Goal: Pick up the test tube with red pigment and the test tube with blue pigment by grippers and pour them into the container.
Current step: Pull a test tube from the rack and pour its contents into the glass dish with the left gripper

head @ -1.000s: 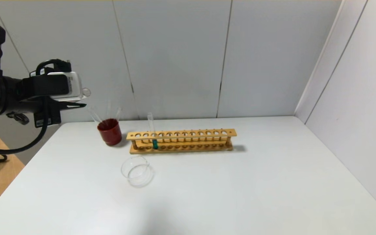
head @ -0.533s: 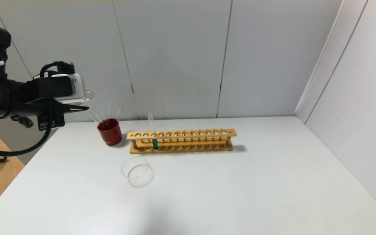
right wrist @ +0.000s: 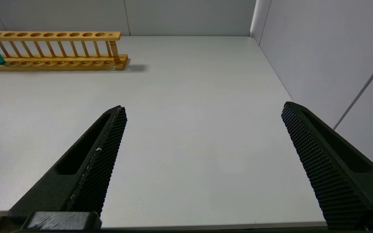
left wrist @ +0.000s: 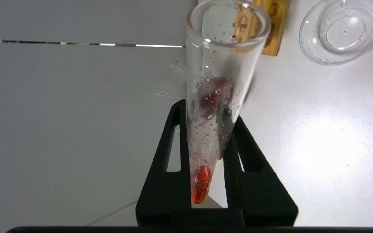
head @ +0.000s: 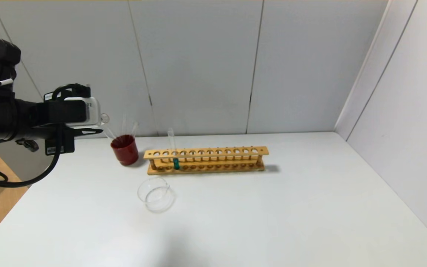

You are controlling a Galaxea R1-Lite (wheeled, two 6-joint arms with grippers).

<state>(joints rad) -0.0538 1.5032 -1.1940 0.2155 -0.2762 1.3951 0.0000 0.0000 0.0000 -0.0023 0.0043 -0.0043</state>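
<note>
White table (head: 272, 207): red-pigment tube (left wrist: 217, 97) near-horizontal (mouth toward rack (head: 206, 160)), left end effector (left wrist: 206, 129) clamping.

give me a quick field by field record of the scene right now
left gripper: shut on the red tube, held level above the table's left edge
red tube: little orange-red liquid left at its closed end
right gripper: open, empty, over bare table
blue tube: upright in the wooden rack
glass dish: in front of the rack, looks empty
red cup: left of the rack, holds clear tubes
</note>
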